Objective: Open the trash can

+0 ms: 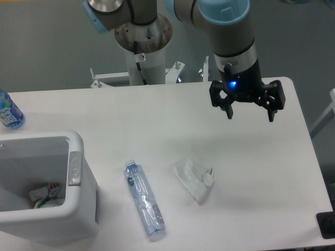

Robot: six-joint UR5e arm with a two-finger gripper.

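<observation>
I noted the trash can (47,209) lay at eight o'clock from my jaws (spread wide, empty), well apart.

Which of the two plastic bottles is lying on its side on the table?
The clear bottle lying flat in front, between the trash can and the crumpled wrapper. The other bottle, with a blue label, is at the far left edge.
</observation>
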